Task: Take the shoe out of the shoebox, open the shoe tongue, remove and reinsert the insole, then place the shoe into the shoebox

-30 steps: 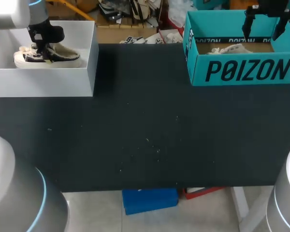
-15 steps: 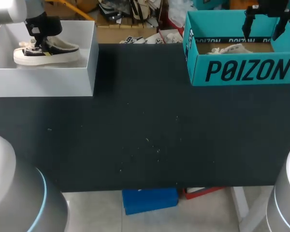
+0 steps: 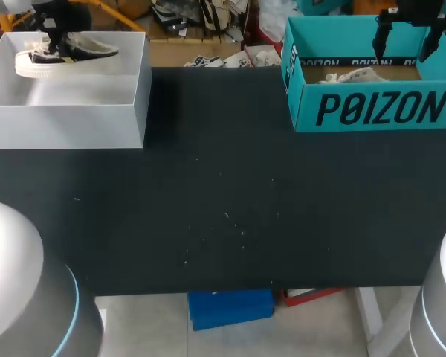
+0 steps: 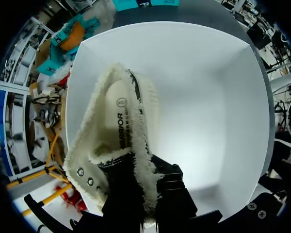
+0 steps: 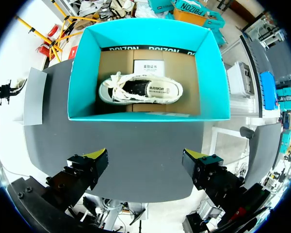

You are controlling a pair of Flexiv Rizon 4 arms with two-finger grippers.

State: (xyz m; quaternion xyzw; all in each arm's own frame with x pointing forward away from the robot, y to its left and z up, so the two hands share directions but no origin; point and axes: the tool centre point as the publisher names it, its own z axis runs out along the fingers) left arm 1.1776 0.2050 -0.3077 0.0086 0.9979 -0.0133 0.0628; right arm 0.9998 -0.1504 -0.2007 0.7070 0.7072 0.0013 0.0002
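The dark surface (image 3: pixel 223 216) lies nearest, and both boxes are set along its far edge, well apart, one before each arm, presumably so that each can be reached from above by its own arm. At the far left the white box (image 3: pixel 67 123) is found, and the shoe (image 3: pixel 67 53) is held in the air over it, at about rim height and towards the rear wall. It is gripped by the left fingers (image 4: pixel 144 179), which are closed on the fleecy collar beside the eyelets, one finger inside and one outside. This hold is judged to be chosen so that the shoe hangs sole down with its opening left free. The toe is pointed to the robot's left and the heel towards the middle of the surface, so the long axis is run along the box's length, nearly level, the toe dipped a little. From the left wrist the opening is seen turned up, the insole (image 4: pixel 121 131) exposed inside it and the heel ahead of the fingers. At the far right, in the teal box (image 3: pixel 372 108), a second shoe (image 5: pixel 140 91) is laid on its sole, lengthwise, laces towards the white box. The right fingers (image 5: pixel 145 158) are spread wide, grip nothing, and are hung well above that box, apparently parked out of the way
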